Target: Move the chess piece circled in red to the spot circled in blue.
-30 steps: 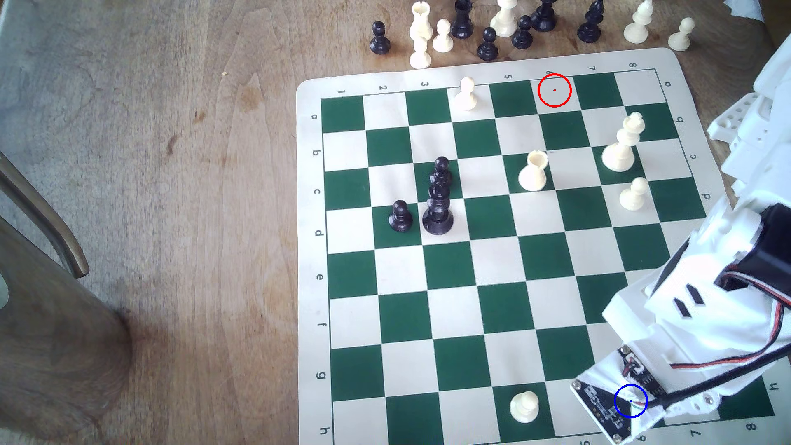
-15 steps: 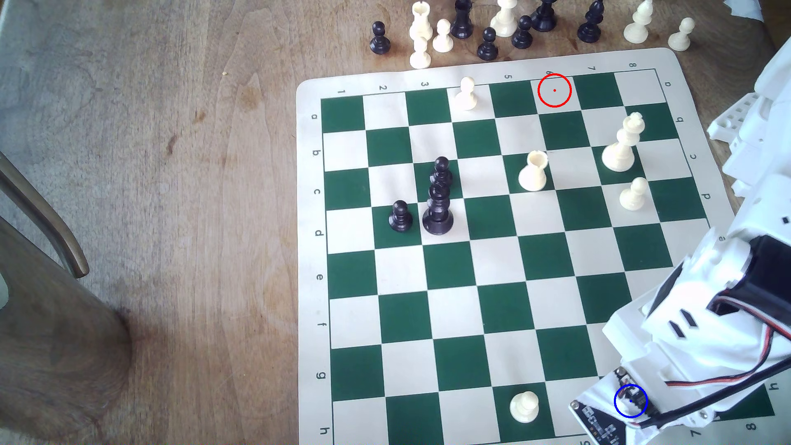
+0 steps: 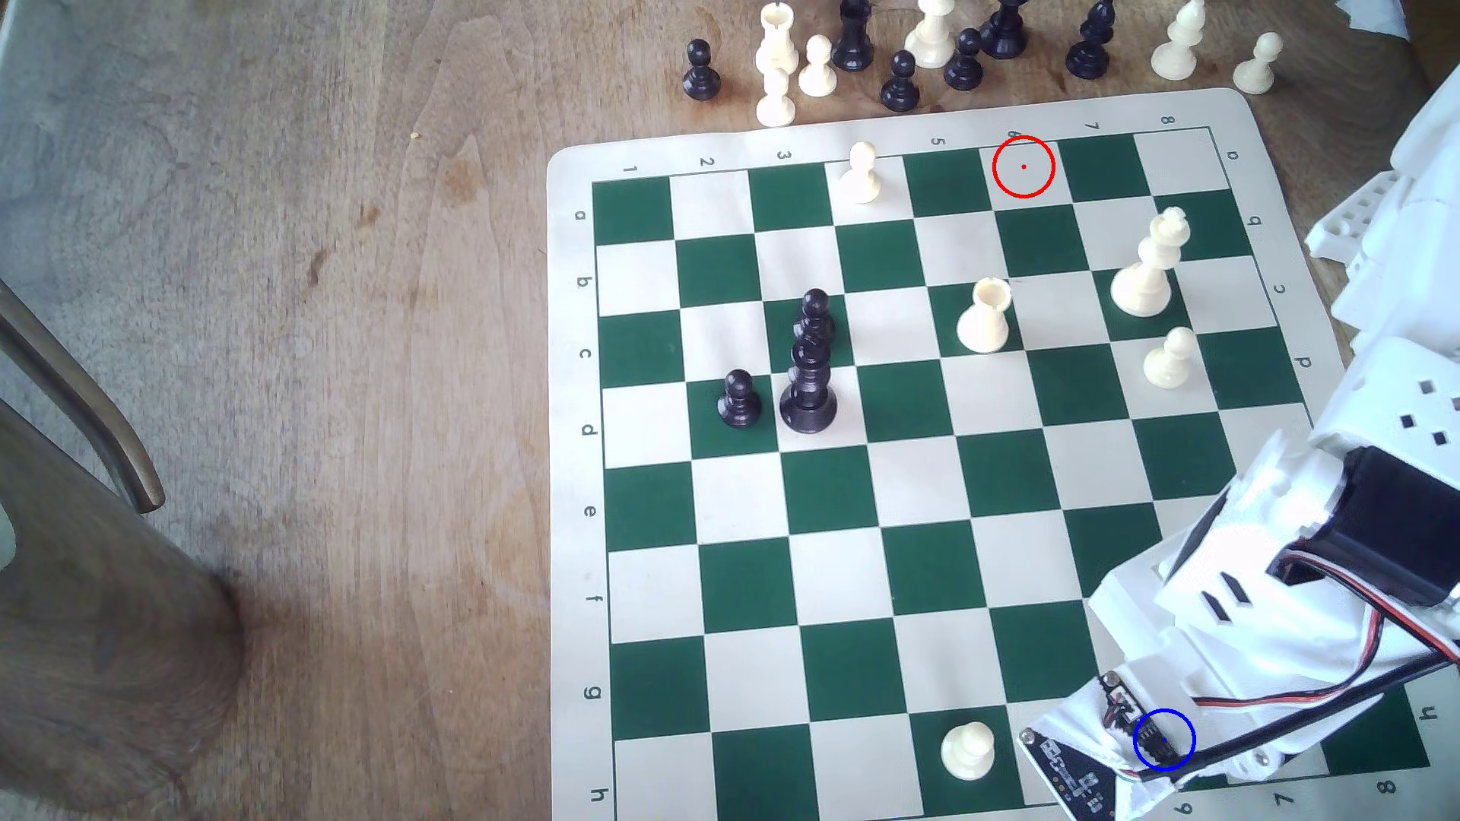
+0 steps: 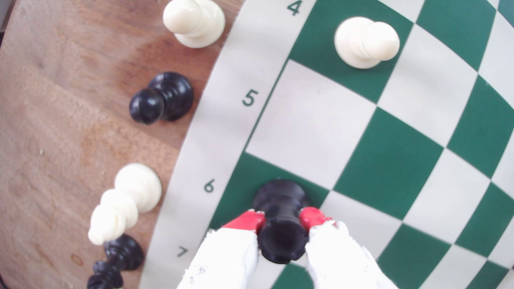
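2 red fingertips (image 4: 247, 221) pinch the black rook (image 4: 281, 219) over a green square by the board's (image 4: 222, 111) edge; lower straight, then release.

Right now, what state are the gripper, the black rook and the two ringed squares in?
gripper, shut on the black rook's waist.
black rook, upright, gripped, over the blue-ringed square; touchdown unclear.
blue-ringed square, under the rook.
red-ringed square, empty.
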### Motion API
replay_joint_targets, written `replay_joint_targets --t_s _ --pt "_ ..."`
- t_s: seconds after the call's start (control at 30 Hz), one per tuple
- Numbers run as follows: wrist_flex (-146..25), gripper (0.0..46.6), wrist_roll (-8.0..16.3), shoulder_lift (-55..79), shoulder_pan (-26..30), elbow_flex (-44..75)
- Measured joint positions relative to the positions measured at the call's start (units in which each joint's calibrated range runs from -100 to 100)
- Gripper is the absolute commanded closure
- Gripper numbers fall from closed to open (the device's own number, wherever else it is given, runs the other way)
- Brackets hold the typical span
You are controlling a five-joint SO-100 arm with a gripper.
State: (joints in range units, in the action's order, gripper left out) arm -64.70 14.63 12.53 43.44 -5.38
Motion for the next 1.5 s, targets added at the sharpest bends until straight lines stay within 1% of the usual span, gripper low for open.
replay_joint_targets --t_s 0.6,0.7,0.77,0.87,0.93,1.03,1.07,1.17,1.2,1.27,1.3,1.33,1.43,1.5 --pt "0.0 46.4 0.0 0.0 0.5 0.0" --pt "0.0 45.8 0.3 0.0 0.4 0.0" --pt "0.0 43.5 0.5 0.0 0.5 0.0" --pt "0.0 42.0 0.8 0.0 0.6 0.0" --pt "0.0 37.2 0.8 0.0 0.6 0.0" --pt "-0.4 31.8 0.8 0.0 0.6 0.0" --pt "-0.6 28.7 0.8 0.0 0.6 0.0" --pt "-1.5 25.3 0.7 0.0 0.6 0.0" --pt "-2.0 21.9 0.5 0.0 0.6 0.0" --pt "-2.5 18.0 0.2 0.0 0.6 0.0" --pt "-2.9 16.8 0.0 0.0 0.6 0.0" --pt "-2.9 14.4 -0.1 0.0 0.6 0.0" --pt "-2.9 12.6 -0.2 0.0 0.6 0.0" --pt "-2.9 12.7 -0.2 0.0 0.6 -0.3"
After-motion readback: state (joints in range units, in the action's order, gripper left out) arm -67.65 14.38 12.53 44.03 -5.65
